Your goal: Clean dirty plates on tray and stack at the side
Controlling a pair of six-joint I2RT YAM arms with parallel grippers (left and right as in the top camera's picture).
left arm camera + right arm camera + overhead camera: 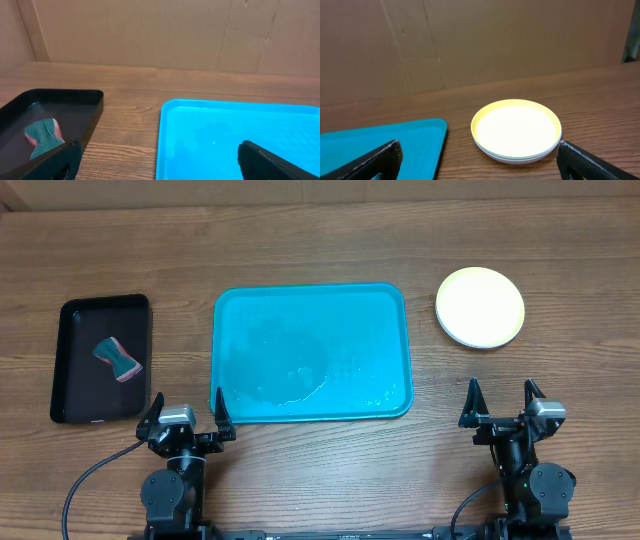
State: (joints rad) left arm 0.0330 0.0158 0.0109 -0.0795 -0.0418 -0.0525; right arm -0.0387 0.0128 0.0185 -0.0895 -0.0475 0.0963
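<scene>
The turquoise tray (311,352) lies in the middle of the table with no plates on it; wet streaks show on its floor. It also shows in the left wrist view (240,135) and the right wrist view (375,145). The plates (480,307) are stacked on the table to the tray's right, yellow-green on top, with pale rims below (516,130). My left gripper (186,418) is open and empty at the tray's near left corner. My right gripper (503,406) is open and empty, nearer than the stack.
A small black tray (104,358) at the left holds a green and pink sponge (118,357), also seen in the left wrist view (44,136). A cardboard wall stands behind the table.
</scene>
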